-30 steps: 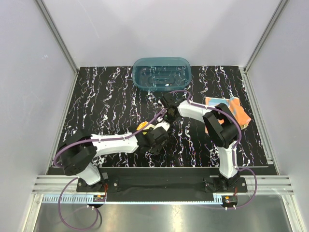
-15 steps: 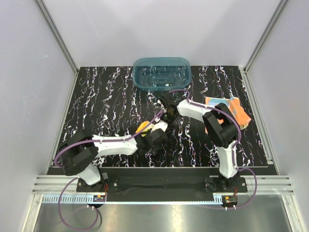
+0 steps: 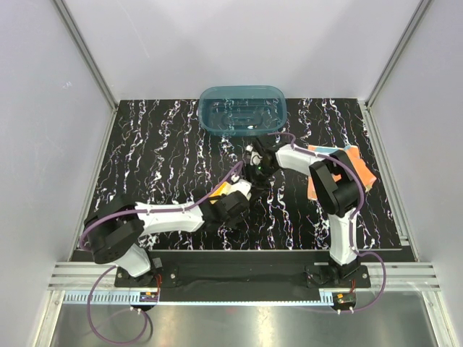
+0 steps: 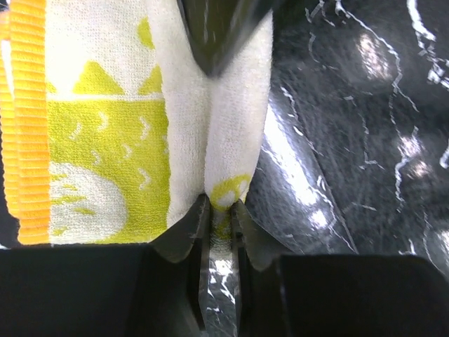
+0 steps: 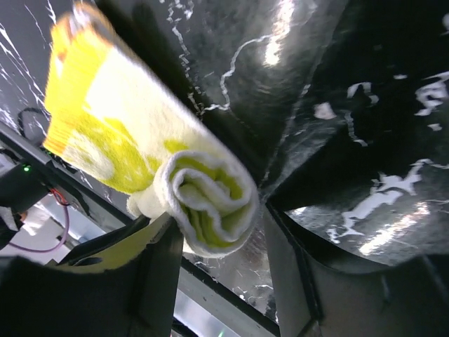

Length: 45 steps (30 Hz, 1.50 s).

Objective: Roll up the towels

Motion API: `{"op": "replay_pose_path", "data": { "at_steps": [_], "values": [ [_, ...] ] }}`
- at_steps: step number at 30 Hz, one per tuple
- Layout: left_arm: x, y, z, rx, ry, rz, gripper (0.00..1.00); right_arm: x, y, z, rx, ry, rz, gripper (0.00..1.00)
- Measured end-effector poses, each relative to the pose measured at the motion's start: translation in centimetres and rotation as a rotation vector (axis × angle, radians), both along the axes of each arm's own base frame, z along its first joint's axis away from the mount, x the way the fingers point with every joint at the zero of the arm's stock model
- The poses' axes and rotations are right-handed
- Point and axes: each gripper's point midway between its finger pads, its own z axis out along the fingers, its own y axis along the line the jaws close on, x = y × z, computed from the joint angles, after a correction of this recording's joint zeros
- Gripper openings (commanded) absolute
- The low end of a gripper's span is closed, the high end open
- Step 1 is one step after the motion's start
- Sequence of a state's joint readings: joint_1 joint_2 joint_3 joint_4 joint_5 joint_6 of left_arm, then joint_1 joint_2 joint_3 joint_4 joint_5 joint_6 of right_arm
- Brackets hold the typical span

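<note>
- Losing the roll is our main worry — the yellow towel point(image 5: 210, 196) is coiled only at one end, and a slipped pinch could let it spring loose.
- Our left gripper point(image 4: 219, 214) is clamped on a fold of that towel near table centre.
- Our right gripper point(image 5: 221, 246) straddles the coiled end, jaws spread.
- Our orange towel point(image 3: 354, 168) lies unrolled at the table's right edge.

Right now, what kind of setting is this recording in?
Likely a lab test cell: a marbled black tabletop enclosed by plain white panels on aluminium framing, with arms bolted to its edge.
</note>
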<state>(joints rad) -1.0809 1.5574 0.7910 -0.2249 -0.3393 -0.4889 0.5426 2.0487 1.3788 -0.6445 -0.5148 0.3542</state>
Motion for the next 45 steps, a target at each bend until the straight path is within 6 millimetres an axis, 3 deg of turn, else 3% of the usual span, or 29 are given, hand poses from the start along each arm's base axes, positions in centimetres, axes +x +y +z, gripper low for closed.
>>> {"op": "replay_pose_path", "data": {
  "at_steps": [14,23,30,39,45],
  "values": [
    [-2.1,-0.3,1.0,-0.104,0.134,-0.026,0.07,0.7,-1.2,-0.1,0.051,0.022,-0.030,0.54],
    [-1.9,0.0,1.7,-0.237,0.282,0.032,0.07,-1.4,-2.9,-0.2,0.028,0.007,-0.048,0.54],
    [-2.2,-0.5,2.6,-0.382,0.390,0.035,0.07,-1.6,-4.2,0.0,-0.021,-0.013,-0.063,0.66],
    [-2.5,-2.1,4.0,-0.523,0.466,-0.004,0.07,-0.1,-8.0,1.5,-0.087,-0.052,-0.140,0.71],
    [-2.3,-2.7,4.4,-0.577,0.503,-0.009,0.07,0.4,-9.0,3.0,-0.095,-0.088,-0.159,0.72]
  ]
}}
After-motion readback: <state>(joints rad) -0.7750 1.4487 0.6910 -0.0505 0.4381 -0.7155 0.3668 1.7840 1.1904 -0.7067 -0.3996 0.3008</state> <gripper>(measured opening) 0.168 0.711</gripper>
